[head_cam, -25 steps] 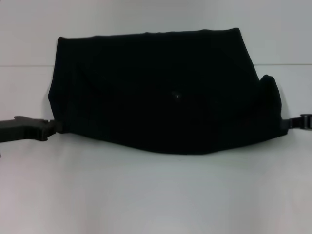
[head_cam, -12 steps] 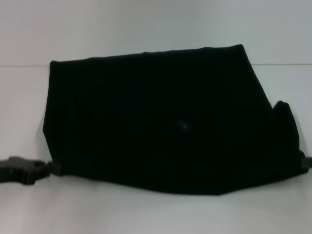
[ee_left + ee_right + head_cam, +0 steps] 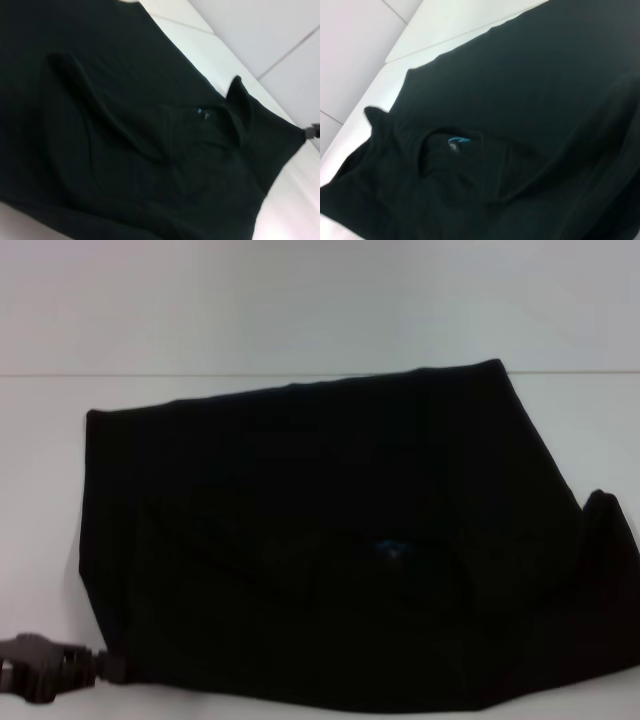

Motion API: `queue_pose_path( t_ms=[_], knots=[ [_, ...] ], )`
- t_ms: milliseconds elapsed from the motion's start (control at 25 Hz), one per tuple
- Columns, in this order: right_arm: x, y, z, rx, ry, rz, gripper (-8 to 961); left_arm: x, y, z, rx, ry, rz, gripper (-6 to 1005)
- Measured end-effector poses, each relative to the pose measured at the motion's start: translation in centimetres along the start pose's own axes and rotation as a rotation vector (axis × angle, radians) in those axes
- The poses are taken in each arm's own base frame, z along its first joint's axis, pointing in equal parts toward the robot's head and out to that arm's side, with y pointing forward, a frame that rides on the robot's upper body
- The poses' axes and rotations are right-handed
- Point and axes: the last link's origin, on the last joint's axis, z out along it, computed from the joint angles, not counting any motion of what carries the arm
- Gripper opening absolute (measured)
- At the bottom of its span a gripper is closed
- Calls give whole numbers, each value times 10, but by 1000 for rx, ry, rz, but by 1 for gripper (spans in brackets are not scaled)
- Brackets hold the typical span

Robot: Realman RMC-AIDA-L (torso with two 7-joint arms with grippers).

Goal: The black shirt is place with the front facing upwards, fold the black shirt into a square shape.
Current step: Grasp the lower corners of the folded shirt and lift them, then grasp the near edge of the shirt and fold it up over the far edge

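The black shirt (image 3: 330, 540) is spread wide over the white table (image 3: 40, 500), its near edge raised and stretched between my two grippers. A small blue neck label (image 3: 390, 550) shows near its middle, as it does in the left wrist view (image 3: 202, 114) and the right wrist view (image 3: 456, 142). My left gripper (image 3: 110, 668) is shut on the shirt's near left corner. My right gripper is out of the head view. It shows in the left wrist view (image 3: 311, 131), pinching the near right corner of the cloth. A fold of cloth (image 3: 605, 525) stands up at the right side.
A seam in the table top runs behind the shirt, with more white table beyond it. Bare white table surface (image 3: 30, 570) lies to the shirt's left.
Both grippers have drawn the shirt's near edge towards me, so the cloth fills more of the head view. The right gripper has passed out of that view at the right.
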Motion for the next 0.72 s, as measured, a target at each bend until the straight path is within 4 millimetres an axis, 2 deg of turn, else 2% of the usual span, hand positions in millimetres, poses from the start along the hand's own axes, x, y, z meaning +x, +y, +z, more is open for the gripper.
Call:
queue_pose_path(
  t_ms=[200, 440, 560, 720],
  knots=[
    [14, -1, -11, 1, -17, 22, 11, -12, 7, -1, -45, -25, -25, 50],
    [10, 2, -12, -5, -22, 4, 11, -20, 10, -3, -55, -21, -41, 50],
    [-3, 4, -10, -12, -36, -25, 11, -17, 7, -3, -38, -2, -40, 51],
    [-31, 8, -5, -18, -50, -70, 11, 0, 1, -1, -7, 54, -30, 51]
  ],
)
